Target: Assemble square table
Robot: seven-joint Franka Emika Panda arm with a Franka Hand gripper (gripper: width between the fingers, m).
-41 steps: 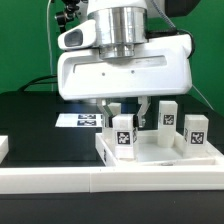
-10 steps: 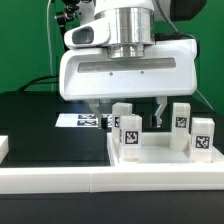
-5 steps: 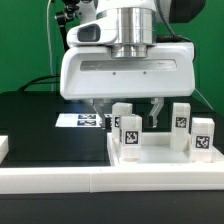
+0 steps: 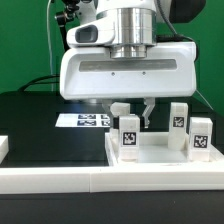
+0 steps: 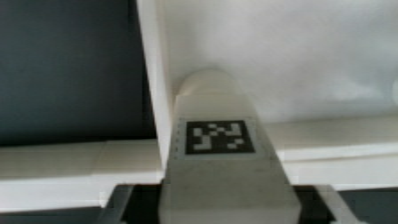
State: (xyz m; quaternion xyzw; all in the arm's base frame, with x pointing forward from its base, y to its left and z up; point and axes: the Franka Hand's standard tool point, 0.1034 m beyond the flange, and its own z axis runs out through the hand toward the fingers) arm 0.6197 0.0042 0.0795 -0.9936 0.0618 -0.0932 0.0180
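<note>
The white square table top [image 4: 160,158] lies at the exterior view's right, its raised rim toward the camera. Several white tagged leg blocks stand upright on it: one in front [image 4: 128,138], one behind it [image 4: 120,108], and two further right [image 4: 179,120] [image 4: 200,135]. My gripper [image 4: 132,112] hangs over the front left block with its fingers [image 4: 148,113] drawn in at that block's sides. In the wrist view this leg block [image 5: 222,130], tag facing the camera, fills the gap of my gripper [image 5: 226,205]; both dark jaws lie against its sides. The table top [image 5: 320,60] spreads behind it.
The marker board [image 4: 85,120] lies flat on the black table, left of the table top. A long white rail [image 4: 90,185] runs along the front edge. Another white piece [image 4: 3,148] shows at the left border.
The fingers have just closed on the front left leg block. The gripper body has stayed put over the last second; the table top and the other legs have shifted slightly left.
</note>
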